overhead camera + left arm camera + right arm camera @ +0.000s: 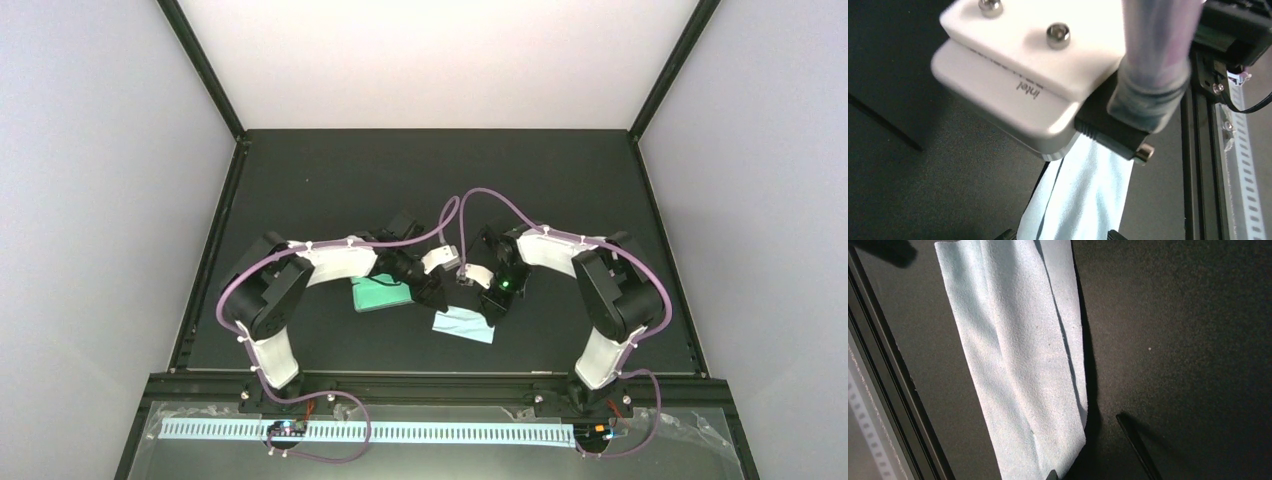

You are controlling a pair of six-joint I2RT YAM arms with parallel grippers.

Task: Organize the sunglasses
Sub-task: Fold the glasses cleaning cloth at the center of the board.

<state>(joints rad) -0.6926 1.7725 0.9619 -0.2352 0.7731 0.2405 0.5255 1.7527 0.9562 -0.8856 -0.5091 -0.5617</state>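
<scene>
No whole pair of sunglasses shows in any view. In the right wrist view a thin black bar [1137, 442], like a folding arm, lies on the mat beside a light blue cloth [1018, 355]; the rest of it is out of frame. My left gripper [437, 293] hangs over the same cloth [1083, 195], its two fingertips [1007, 234] wide apart and empty. My right gripper [493, 305] is close to the left one, above the cloth [463, 325]. Only one of its fingertips [1051, 475] shows, at the cloth's edge.
A flat green object [378, 294] lies on the black mat, partly under my left arm. The right arm's white wrist camera [1033, 65] fills the upper left wrist view. The table's front rail [1200, 175] runs close by the cloth.
</scene>
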